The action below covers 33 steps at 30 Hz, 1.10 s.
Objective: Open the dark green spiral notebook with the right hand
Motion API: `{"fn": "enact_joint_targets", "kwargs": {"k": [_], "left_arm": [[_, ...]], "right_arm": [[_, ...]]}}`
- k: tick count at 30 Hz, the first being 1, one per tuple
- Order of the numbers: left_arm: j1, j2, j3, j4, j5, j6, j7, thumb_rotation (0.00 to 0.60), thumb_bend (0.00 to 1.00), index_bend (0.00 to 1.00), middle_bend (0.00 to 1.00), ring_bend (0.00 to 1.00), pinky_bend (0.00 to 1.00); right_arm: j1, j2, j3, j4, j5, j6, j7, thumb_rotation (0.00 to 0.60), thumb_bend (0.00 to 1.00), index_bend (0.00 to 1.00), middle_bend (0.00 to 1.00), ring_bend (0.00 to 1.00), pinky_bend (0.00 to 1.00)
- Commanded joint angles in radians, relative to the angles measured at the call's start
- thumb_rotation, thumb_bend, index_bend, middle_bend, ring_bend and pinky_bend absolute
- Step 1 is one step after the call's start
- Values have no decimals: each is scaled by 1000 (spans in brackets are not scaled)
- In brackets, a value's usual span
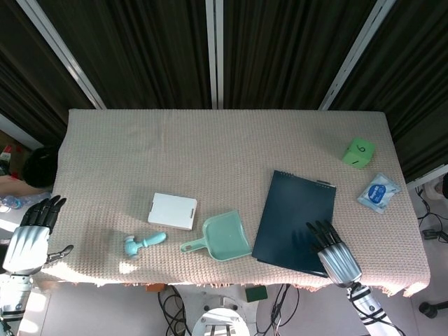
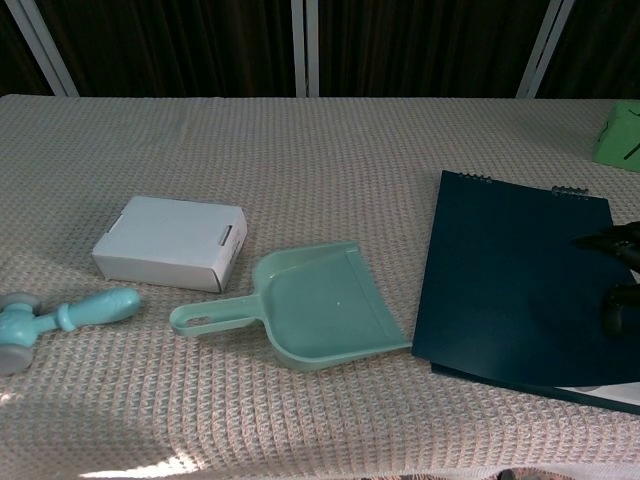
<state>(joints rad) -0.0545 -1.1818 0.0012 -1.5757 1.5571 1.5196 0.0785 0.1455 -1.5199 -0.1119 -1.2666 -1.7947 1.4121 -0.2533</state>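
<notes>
The dark green spiral notebook [image 1: 294, 220] is seen at lower right of the head view, lying on the woven beige tablecloth [image 1: 210, 154], spiral binding at its far edge. Its cover is skewed off the pages beneath: in the chest view a sliver of white page is exposed at the lower right corner of the notebook [image 2: 515, 285].

The right hand [image 1: 332, 250] is laid on the notebook's near right portion, dark fingers [image 1: 318, 232] spread and pointing toward the upper left of the frame, fingertips resting on the cover. Nothing is seen to be grasped.

In the chest view only the dark fingertips of the right hand [image 2: 618, 275] are caught at the right edge, over the cover; the palm is cut off. The skewed cover is shown far more clearly here than from above.

The mint dustpan [image 1: 218, 239] is noted just left of the notebook, its rim touching or nearly touching the cover's left edge. Farther left: a white box [image 1: 172, 211] and a teal toy hammer [image 1: 143, 242].

Shown by the head view only: the left hand [image 1: 31, 236] at lower left, off the table edge, fingers extended and apart, empty; a small packet [image 1: 378, 192] near the right table edge. A green cube [image 1: 358, 152] at right is cropped in the chest view.
</notes>
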Motion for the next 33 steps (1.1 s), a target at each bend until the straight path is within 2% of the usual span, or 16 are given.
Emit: {"fn": "enact_joint_targets", "kwargs": {"k": [1, 7, 14, 18, 22, 26, 30, 33], "left_arm": [[0, 0, 0, 1, -1, -1, -2, 600, 60, 71, 54, 59, 122], [-1, -1, -1, 5, -3, -4, -5, 600, 60, 72, 54, 59, 122], [-7, -4, -2, 7, -4, -13, -5, 600, 60, 72, 54, 59, 122], [-9, -3, -3, 5, -7, -16, -1, 600, 60, 72, 54, 59, 122], [-13, -2, -4, 1, -6, -22, 5, 600, 60, 72, 54, 59, 122], [-17, 0, -5, -6, -12, -31, 14, 600, 60, 71, 54, 59, 122], [-17, 8, -9, -19, -21, -31, 23, 600, 60, 71, 54, 59, 122], [-17, 15, -13, -28, -31, -34, 30, 600, 60, 72, 54, 59, 122]], "right_arm": [[-1, -10, 6, 9, -4, 19, 8, 600, 475, 588, 55, 0, 0], [-8, -24, 29, 27, -9, 92, 58, 600, 503, 720, 102, 0, 0], [1, -27, 54, 36, 7, 115, 107, 600, 516, 849, 139, 0, 0], [30, -31, 101, 32, 30, 112, 121, 600, 520, 905, 159, 0, 0], [97, -39, 205, 3, 161, 4, 215, 600, 535, 957, 183, 0, 0], [206, -46, 368, -19, 380, -192, 293, 600, 562, 984, 190, 0, 0], [320, -78, 522, 31, 605, -362, 281, 600, 581, 999, 197, 0, 0], [410, -113, 626, 122, 768, -447, 241, 600, 581, 1000, 213, 0, 0]]}}
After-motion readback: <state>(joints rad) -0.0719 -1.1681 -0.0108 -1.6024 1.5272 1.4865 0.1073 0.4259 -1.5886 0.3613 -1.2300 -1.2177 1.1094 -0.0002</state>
